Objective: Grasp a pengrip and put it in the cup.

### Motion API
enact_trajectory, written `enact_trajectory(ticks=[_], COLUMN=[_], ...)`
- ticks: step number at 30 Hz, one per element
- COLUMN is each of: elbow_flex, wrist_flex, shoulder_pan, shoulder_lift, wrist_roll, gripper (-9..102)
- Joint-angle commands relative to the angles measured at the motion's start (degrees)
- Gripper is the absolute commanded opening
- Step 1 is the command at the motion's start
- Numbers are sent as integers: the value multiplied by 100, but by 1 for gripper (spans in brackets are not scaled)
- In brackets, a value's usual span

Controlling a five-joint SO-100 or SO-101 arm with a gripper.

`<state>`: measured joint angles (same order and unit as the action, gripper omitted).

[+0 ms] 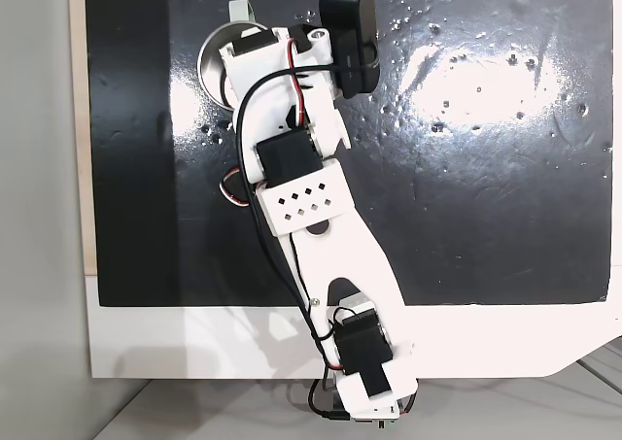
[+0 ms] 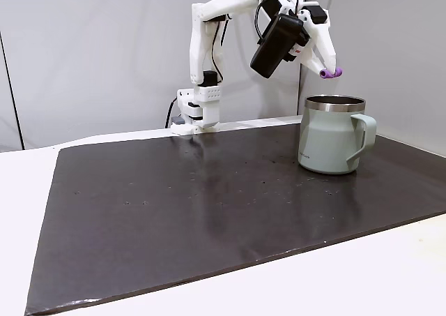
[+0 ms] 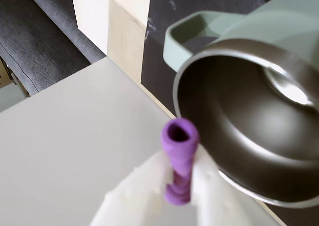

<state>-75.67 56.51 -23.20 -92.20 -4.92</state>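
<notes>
In a fixed view, my gripper [image 2: 326, 72] hangs just above the rim of the pale grey-green cup [image 2: 333, 138], shut on the purple pengrip [image 2: 330, 72]. The wrist view looks past my blurred white fingers [image 3: 214, 196] at the pengrip [image 3: 178, 151], which sticks out between them, its open end beside the cup's left rim. The cup [image 3: 279, 16] shows its shiny inside and its loop handle at the upper left. From above, the arm covers most of the cup [image 1: 208, 63], and its handle pokes out at the top.
A black mat [image 2: 209, 204] covers the white table [image 2: 390, 274], with the cup near its edge. The arm's base [image 2: 198, 110] stands at the far side of the mat. Grey walls stand behind the table.
</notes>
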Motion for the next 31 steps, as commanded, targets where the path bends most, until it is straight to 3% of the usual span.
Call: enact_trajectory(ticks=[1, 8, 12, 31], elbow_flex=[396, 510, 589, 571], wrist_flex=[-176, 53, 202, 352], shoulder_pan=[-62, -185, -237, -246], shoulder_lift=[-44, -44, -44, -97], wrist_roll=[-35, 677, 712, 703], gripper=[0, 22, 28, 29])
